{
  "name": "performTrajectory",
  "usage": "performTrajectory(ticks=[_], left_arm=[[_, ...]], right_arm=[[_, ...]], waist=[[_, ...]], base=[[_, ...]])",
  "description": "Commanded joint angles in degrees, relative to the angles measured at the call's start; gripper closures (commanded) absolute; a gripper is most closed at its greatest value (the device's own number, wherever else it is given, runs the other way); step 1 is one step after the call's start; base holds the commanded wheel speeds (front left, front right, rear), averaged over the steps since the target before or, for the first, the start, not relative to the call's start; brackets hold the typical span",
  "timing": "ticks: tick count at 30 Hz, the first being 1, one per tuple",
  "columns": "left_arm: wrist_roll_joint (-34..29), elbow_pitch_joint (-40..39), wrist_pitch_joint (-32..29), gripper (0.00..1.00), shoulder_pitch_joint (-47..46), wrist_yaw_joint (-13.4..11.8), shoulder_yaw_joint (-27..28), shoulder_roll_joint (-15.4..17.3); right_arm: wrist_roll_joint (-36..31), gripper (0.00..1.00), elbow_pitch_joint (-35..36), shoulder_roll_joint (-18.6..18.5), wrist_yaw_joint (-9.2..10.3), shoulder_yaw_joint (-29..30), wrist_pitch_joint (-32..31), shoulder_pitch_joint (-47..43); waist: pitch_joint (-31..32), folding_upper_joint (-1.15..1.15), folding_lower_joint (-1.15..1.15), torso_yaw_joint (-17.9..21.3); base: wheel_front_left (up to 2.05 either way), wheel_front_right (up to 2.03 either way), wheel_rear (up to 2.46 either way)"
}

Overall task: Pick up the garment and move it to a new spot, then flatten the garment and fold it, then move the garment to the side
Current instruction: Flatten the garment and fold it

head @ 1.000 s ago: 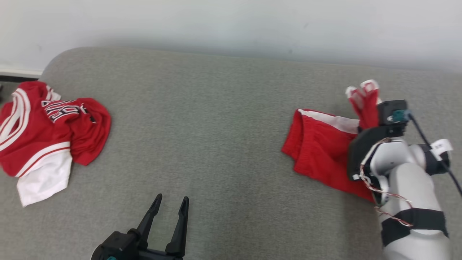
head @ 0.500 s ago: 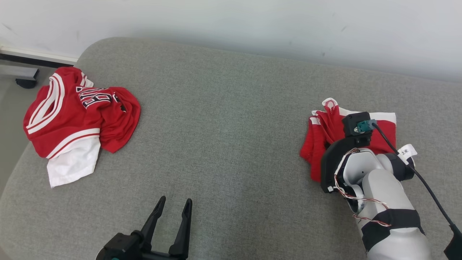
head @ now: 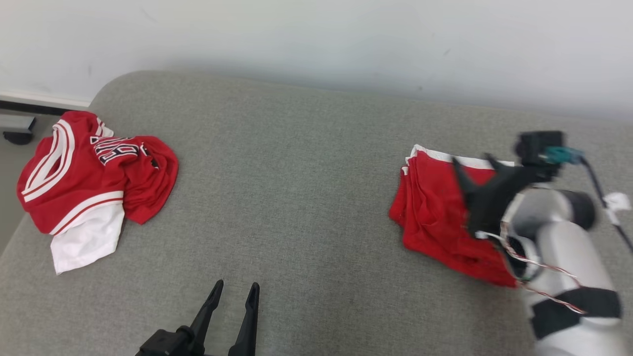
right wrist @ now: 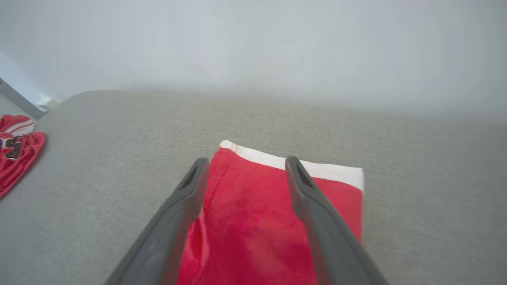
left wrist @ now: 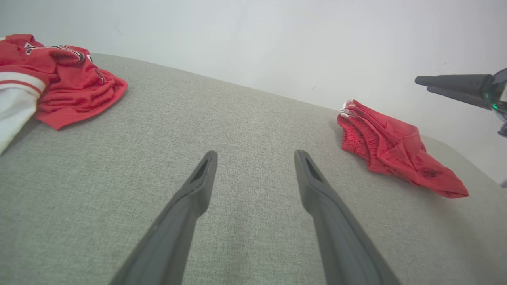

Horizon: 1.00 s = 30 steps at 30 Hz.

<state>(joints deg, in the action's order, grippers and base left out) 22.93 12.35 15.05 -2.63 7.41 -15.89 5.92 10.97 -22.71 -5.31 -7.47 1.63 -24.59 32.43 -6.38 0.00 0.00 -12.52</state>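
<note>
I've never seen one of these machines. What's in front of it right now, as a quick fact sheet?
Surface: gray cushion
Right side: folded red shorts, white band along one edge
Left side: crumpled red jersey, white trim
Right claw: open, in the air above the shorts, holding nothing
Left claw: open, over bare cushion, holding nothing

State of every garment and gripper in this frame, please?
Red shorts with white trim: folded, lying on grey fabric cushion, ungripped.
Red-and-white jersey: crumpled, at cushion's left edge.
Left gripper: open, empty.
Right gripper: open, empty, above the shorts.
</note>
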Motion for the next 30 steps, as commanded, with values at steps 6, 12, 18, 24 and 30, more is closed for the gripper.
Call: performTrajectory(ticks=[6,12,18,24,30], left_arm=[[-0.04,-0.15,0.21,0.0,-0.27,0.0,-0.43,-0.17],[0.27,-0.25,0.21,0.0,-1.22,0.0,-0.99,-0.34],[0.57,0.42,0.21,0.0,-1.37,0.01,-0.98,-0.25],[0.67,0.72,0.21,0.0,-0.8,0.01,-0.87,-0.13],[0.52,0.52,0.21,0.0,-0.06,0.01,-0.42,-0.17]], right_arm=[[-12.19,0.08,-0.35,-3.8,-0.03,4.57,2.79,-6.11],[-19.71,1.0,-6.44,-2.16,-0.03,-0.9,8.93,-7.29],[-18.22,1.0,-12.03,1.02,-0.03,-8.66,12.1,-5.71],[-15.89,1.0,-14.13,2.19,-0.03,-15.37,14.13,-5.64],[-15.58,1.0,-13.2,2.39,-0.03,-15.91,15.58,-4.11]], waist=[[-0.08,0.0,0.0,0.4],[-1.6,0.0,0.0,-0.48],[-1.29,0.0,0.0,-1.48],[-0.39,0.0,0.0,-1.94],[0.22,0.0,0.0,-1.62]], base=[[0.0,0.0,0.0],[0.0,0.0,0.0],[0.0,0.0,0.0],[0.0,0.0,0.0],[0.0,0.0,0.0]])
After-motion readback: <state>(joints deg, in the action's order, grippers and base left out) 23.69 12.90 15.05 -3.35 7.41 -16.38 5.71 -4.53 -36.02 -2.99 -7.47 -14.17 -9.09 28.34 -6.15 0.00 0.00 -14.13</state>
